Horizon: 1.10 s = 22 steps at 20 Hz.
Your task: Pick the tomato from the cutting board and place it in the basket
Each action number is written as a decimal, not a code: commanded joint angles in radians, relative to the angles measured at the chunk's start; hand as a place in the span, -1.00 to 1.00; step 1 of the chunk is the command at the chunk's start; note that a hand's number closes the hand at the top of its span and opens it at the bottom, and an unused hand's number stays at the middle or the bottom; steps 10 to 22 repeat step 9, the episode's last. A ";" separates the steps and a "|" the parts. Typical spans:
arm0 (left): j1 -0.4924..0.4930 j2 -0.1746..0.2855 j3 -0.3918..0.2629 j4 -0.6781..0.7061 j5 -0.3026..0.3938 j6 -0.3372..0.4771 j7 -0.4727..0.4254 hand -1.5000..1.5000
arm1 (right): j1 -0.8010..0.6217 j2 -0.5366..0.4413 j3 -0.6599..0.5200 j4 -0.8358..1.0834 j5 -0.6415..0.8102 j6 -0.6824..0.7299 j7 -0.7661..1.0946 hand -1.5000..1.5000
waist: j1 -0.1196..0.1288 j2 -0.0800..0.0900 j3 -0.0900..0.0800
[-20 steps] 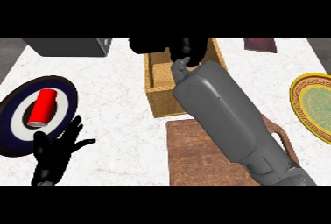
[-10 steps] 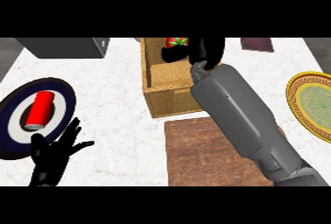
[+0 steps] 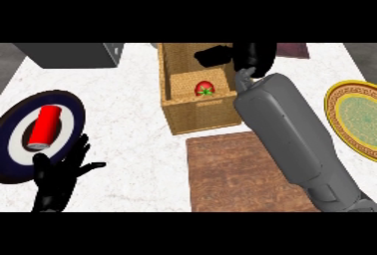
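Note:
A red tomato (image 3: 205, 89) with a green stalk lies on the floor of the wicker basket (image 3: 193, 118) at the counter's middle back. My right hand (image 3: 249, 56) hovers over the basket's far right corner, fingers spread and relaxed, nothing in it. The brown cutting board (image 3: 243, 177) lies bare in front of the basket, partly covered by my right forearm. My left hand (image 3: 60, 174) rests open at the lower left, fingers up.
A dark blue and white plate (image 3: 22, 154) at the left carries a red can (image 3: 44, 126). A yellow and green plate (image 3: 361, 117) sits at the right edge. A grey box (image 3: 70, 54) stands at the back left, a dark object (image 3: 293, 49) at the back right.
The tomato has left my right hand and now lies inside the basket. The right hand has opened and stays above the basket's far end. The left hand has not moved.

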 commanded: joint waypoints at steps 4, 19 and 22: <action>0.060 0.003 -0.008 0.054 -0.013 -0.018 0.022 0.00 | 0.104 -0.069 -0.092 -0.214 -0.012 0.013 0.093 -1.00 | -0.014 0.003 -0.014; 0.067 0.004 0.006 0.047 -0.006 -0.022 0.031 0.00 | 0.256 -0.156 -0.145 -0.399 -0.052 0.069 0.098 -1.00 | -0.020 0.002 -0.014; 0.067 0.004 0.006 0.047 -0.006 -0.022 0.031 0.00 | 0.256 -0.156 -0.145 -0.399 -0.052 0.069 0.098 -1.00 | -0.020 0.002 -0.014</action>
